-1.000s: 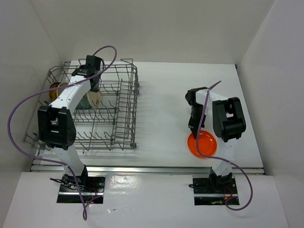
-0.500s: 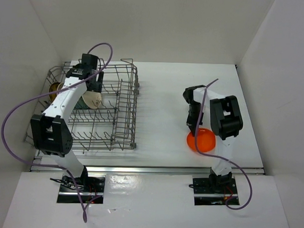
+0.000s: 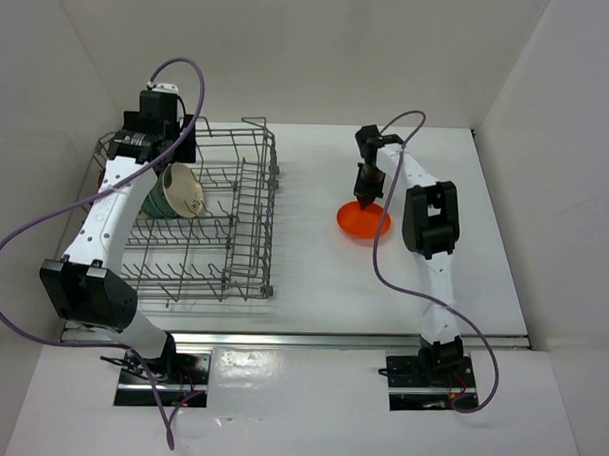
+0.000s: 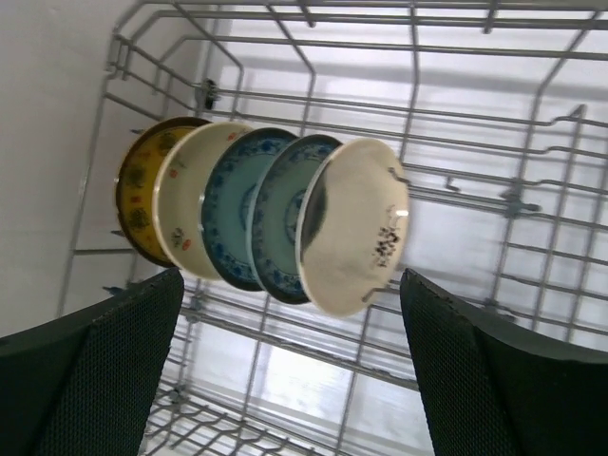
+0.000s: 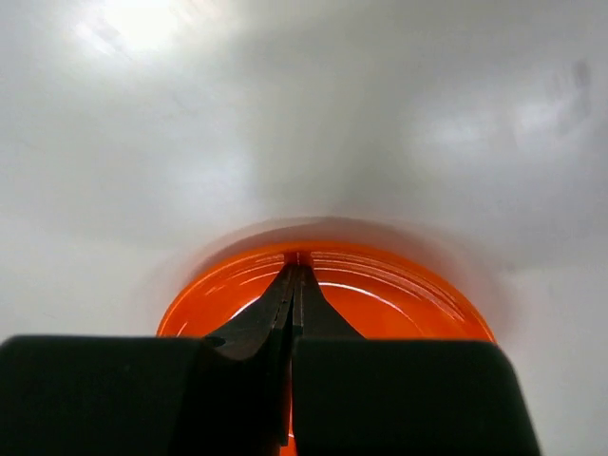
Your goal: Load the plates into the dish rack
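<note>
The dish rack (image 3: 246, 236) stands at the left of the table. Several plates stand on edge in a row in it (image 4: 475, 114): a brown-yellow one (image 4: 136, 199), a cream one (image 4: 179, 214), two blue-green ones (image 4: 231, 204), and a cream one (image 4: 359, 228) at the right end. My left gripper (image 3: 170, 148) hangs open above them (image 4: 290, 313), touching none. My right gripper (image 3: 362, 202) is shut on the rim of the orange plate (image 3: 366, 224), out to the right of the rack. In the right wrist view its fingertips (image 5: 297, 261) meet at the far rim of the orange plate (image 5: 404, 304).
White walls close in the table on the left, back and right. A purple cable loops from each arm. A metal rail (image 3: 301, 339) runs along the near edge.
My left gripper opened, left the cream plate in the rack and rose almost straight up. My right arm swung the orange plate from near its base out toward the table's far middle.
</note>
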